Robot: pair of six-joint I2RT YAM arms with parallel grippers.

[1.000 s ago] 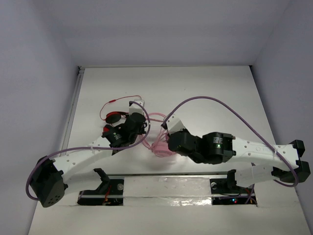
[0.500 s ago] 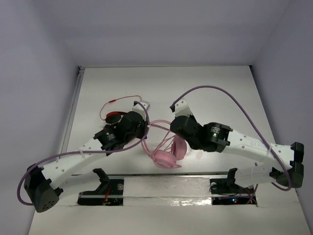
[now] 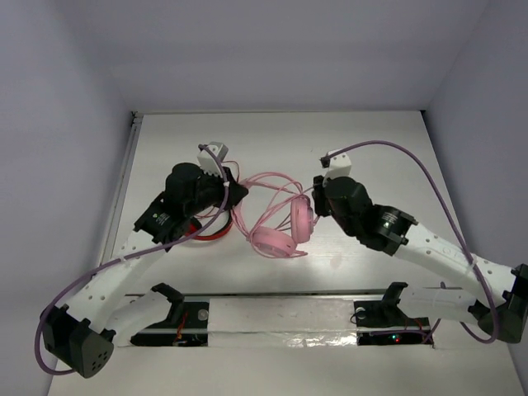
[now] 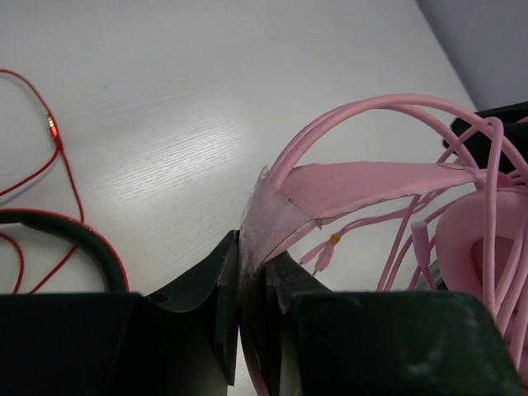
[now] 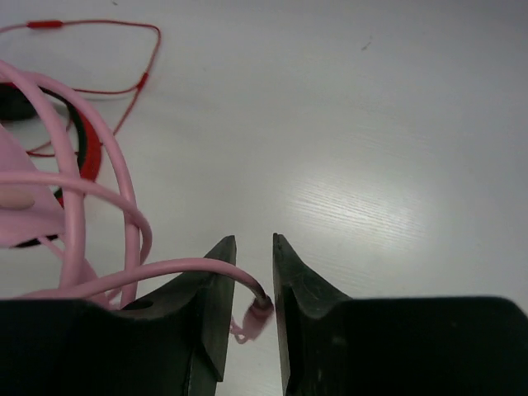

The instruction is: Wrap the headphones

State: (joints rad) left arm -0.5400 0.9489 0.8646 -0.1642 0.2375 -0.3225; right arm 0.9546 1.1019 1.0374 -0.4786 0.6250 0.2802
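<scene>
Two ear cups of the headphones sit near table ctr, btwn the arms, thin wires and cable loops arching to the far side. Left gripper is clamped tight on a flat pink band of the headphones, just left of the cups. Right gripper, just right of the cups: jaws a slit apart w/ the end of the pink cable hanging in the gap; pinched or only draped, can't tell. Red-and-black headphones lie under the left arm, red cable trailing on the far side.
</scene>
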